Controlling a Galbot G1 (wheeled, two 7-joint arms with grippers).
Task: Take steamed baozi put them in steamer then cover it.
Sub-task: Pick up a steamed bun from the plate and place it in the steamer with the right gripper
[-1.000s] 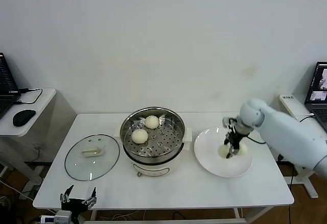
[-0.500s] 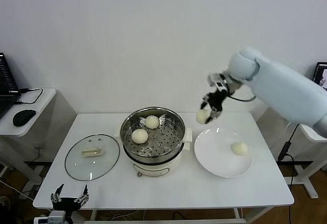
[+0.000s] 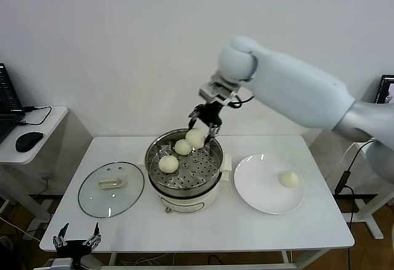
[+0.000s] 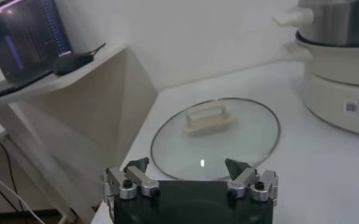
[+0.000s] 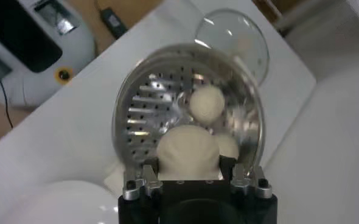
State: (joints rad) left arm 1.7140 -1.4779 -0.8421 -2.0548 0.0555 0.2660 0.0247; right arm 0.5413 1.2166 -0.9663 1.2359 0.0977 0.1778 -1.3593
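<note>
Right gripper [image 3: 204, 126]: upper centre of the head view, above the back rim of the steamer; its fingers are clamped on a bun, which hangs just under them.
Held bun [image 3: 196, 138]: pale cream, over the back of the tray, clear of it as far as the head view shows; in the right wrist view [image 5: 188, 153] it fills the gap between the two fingers.
Steamer [image 3: 212, 150]: centre of the head view, steel pot on a cream base, uncovered; the perforated tray shows inside.
Buns in steamer: two on the tray, one at the back [image 3: 181, 147] just left of the held bun, one at the front left [image 3: 168, 164].
Plate [image 3: 258, 193]: white, right of centre in the head view, just beside the steamer.
Bun on plate [image 3: 289, 178]: single, toward the plate's right side.
Lid [image 3: 111, 189]: glass, flat on the table at lower left of the head view, just left of the steamer, handle up; in the left wrist view [image 4: 216, 135] it lies straight ahead of the gripper.
Left gripper [image 3: 77, 240]: bottom left edge of the head view, over the table's front left corner, fingers spread wide and holding nothing.
Table [image 3: 203, 227]: white, carries steamer, plate and lid.
Side desk [image 3: 43, 125]: far left of the head view, with a mouse [image 3: 28, 141] on it.
</note>
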